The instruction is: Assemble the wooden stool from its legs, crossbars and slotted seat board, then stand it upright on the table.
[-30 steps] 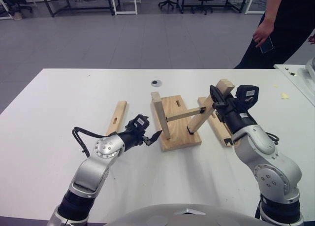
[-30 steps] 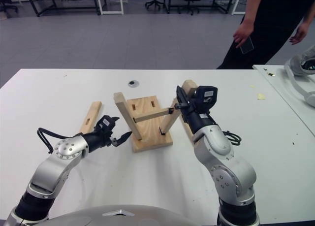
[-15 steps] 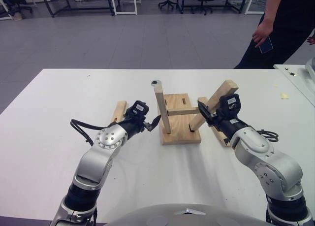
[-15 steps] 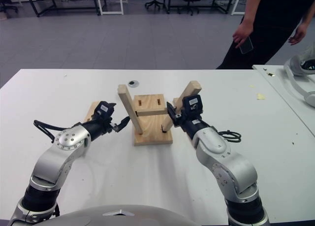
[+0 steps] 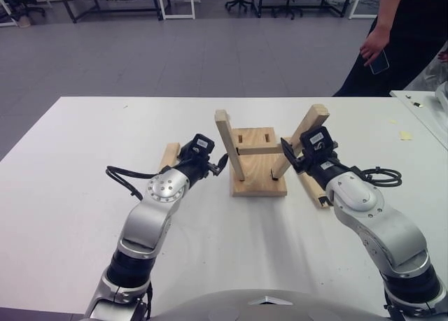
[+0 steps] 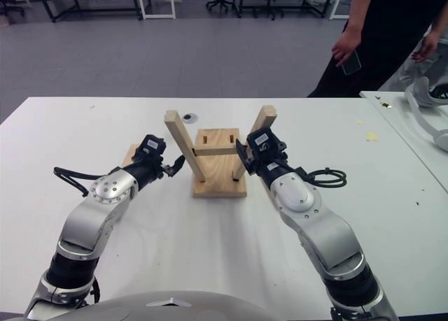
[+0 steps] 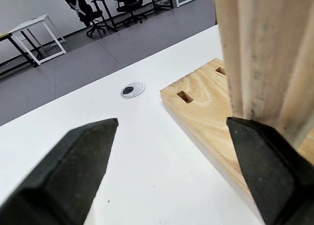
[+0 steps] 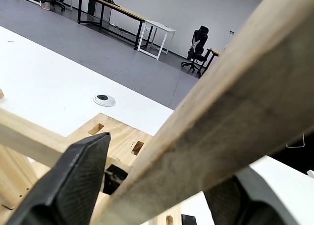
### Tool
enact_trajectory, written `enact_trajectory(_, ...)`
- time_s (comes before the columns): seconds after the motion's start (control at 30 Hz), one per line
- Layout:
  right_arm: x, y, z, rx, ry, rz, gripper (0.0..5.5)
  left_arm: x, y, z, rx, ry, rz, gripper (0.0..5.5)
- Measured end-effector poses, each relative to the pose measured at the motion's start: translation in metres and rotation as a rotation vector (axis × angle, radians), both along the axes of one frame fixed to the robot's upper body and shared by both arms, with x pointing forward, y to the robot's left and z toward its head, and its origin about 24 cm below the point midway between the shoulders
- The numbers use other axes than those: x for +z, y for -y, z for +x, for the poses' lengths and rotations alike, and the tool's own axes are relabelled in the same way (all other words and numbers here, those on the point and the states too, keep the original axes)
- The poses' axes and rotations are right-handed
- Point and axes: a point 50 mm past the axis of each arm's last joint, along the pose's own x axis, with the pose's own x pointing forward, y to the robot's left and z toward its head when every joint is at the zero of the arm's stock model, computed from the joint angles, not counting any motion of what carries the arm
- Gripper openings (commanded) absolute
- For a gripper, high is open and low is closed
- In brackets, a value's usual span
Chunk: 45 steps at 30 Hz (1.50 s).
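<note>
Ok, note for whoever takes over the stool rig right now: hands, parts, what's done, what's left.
Left hand: open, beside the left pale wooden leg, not gripping.
Right hand: part open around the tilted right pale wooden leg.
Slotted wooden seat board lies flat on the white table; both legs stand on it, joined by one thin wooden crossbar.
Loose: one slotted wooden bar beside the left arm, another under the right arm.
Left: fit those, square the legs, stand the stool upright.
</note>
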Motion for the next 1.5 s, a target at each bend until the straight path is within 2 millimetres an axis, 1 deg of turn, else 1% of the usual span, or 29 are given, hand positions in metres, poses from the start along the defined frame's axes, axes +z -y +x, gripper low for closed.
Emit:
enact_trajectory(0.13,-0.005,0.004,0.002,-0.013,-0.035,0.045,3.00,0.002,0.001,0.001,-0.009,0.006,0.007,4.10)
enact_trajectory(0.23,-0.009,0.013,-0.001,0.013,-0.095,0.148,3.00,0.013,-0.002,-0.004,-0.051,0.049,0.031,4.10)
enact_trajectory(0.33,-0.014,0.026,-0.012,0.113,-0.181,0.263,3.00,0.024,-0.018,-0.004,-0.086,0.090,0.043,4.10)
enact_trajectory(0.37,-0.021,0.029,-0.017,0.140,-0.227,0.283,3.00,0.027,-0.023,-0.004,-0.081,0.106,0.047,4.10)
enact_trajectory(0.4,-0.021,0.035,-0.021,0.170,-0.239,0.299,3.00,0.028,-0.031,-0.003,-0.063,0.116,0.061,4.10)
enact_trajectory(0.47,-0.001,0.053,-0.023,0.228,-0.153,0.301,3.00,0.027,-0.043,-0.003,-0.032,0.106,0.074,4.10)
enact_trajectory(0.53,0.011,0.068,-0.030,0.273,-0.120,0.308,3.00,0.026,-0.053,-0.002,-0.003,0.104,0.082,4.10)
enact_trajectory(0.6,0.033,0.085,-0.030,0.283,-0.032,0.351,3.00,0.034,-0.062,0.002,0.032,0.132,0.063,4.10)
enact_trajectory(0.63,0.049,0.092,-0.029,0.294,0.044,0.393,3.00,0.044,-0.065,0.007,0.052,0.165,0.018,4.10)
enact_trajectory(0.67,0.068,0.096,-0.027,0.329,0.124,0.445,3.00,0.062,-0.066,0.013,0.055,0.227,-0.058,4.10)
enact_trajectory(0.7,0.088,0.098,-0.026,0.374,0.203,0.487,3.00,0.086,-0.063,0.019,0.041,0.310,-0.146,4.10)
enact_trajectory(0.73,0.107,0.099,-0.022,0.413,0.280,0.548,3.00,0.114,-0.057,0.023,0.002,0.397,-0.250,4.10)
enact_trajectory(0.77,0.120,0.100,-0.017,0.427,0.327,0.592,3.00,0.133,-0.051,0.024,-0.037,0.446,-0.326,4.10)
enact_trajectory(0.8,0.136,0.101,-0.008,0.416,0.380,0.628,3.00,0.155,-0.040,0.022,-0.105,0.500,-0.412,4.10)
enact_trajectory(0.83,0.144,0.097,0.004,0.401,0.383,0.650,3.00,0.166,-0.026,0.020,-0.180,0.504,-0.480,4.10)
enact_trajectory(0.87,0.141,0.090,0.011,0.392,0.360,0.629,3.00,0.165,-0.017,0.019,-0.222,0.483,-0.497,4.10)
enact_trajectory(0.93,0.102,0.071,0.032,0.325,0.177,0.531,3.00,0.134,0.009,0.020,-0.278,0.333,-0.471,4.10)
enact_trajectory(0.97,0.073,0.064,0.038,0.288,0.050,0.484,3.00,0.110,0.021,0.020,-0.299,0.233,-0.445,4.10)
enact_trajectory(1.0,0.060,0.060,0.039,0.274,0.017,0.443,3.00,0.099,0.025,0.020,-0.300,0.229,-0.430,4.10)
enact_trajectory(1.03,0.055,0.058,0.038,0.266,0.005,0.402,3.00,0.092,0.024,0.022,-0.284,0.217,-0.417,4.10)
enact_trajectory(1.1,0.053,0.056,0.036,0.272,0.006,0.391,3.00,0.088,0.022,0.023,-0.270,0.222,-0.431,4.10)
enact_trajectory(1.2,0.056,0.054,0.035,0.299,0.021,0.469,3.00,0.093,0.017,0.026,-0.254,0.233,-0.458,4.10)
enact_trajectory(1.27,0.063,0.051,0.037,0.319,0.023,0.551,3.00,0.099,0.014,0.027,-0.243,0.249,-0.468,4.10)
enact_trajectory(1.33,0.093,0.051,0.040,0.361,0.116,0.642,3.00,0.113,0.014,0.025,-0.265,0.288,-0.507,4.10)
enact_trajectory(1.37,0.116,0.057,0.042,0.368,0.198,0.668,3.00,0.131,0.013,0.021,-0.285,0.358,-0.527,4.10)
enact_trajectory(1.4,0.123,0.062,0.044,0.351,0.225,0.659,3.00,0.143,0.011,0.017,-0.299,0.408,-0.544,4.10)
enact_trajectory(1.43,0.120,0.067,0.049,0.313,0.218,0.625,3.00,0.151,0.008,0.015,-0.299,0.450,-0.553,4.10)
enact_trajectory(1.47,0.112,0.072,0.056,0.252,0.193,0.527,3.00,0.156,0.003,0.014,-0.288,0.478,-0.555,4.10)
enact_trajectory(1.5,0.095,0.074,0.063,0.200,0.131,0.391,3.00,0.160,-0.003,0.014,-0.271,0.502,-0.553,4.10)
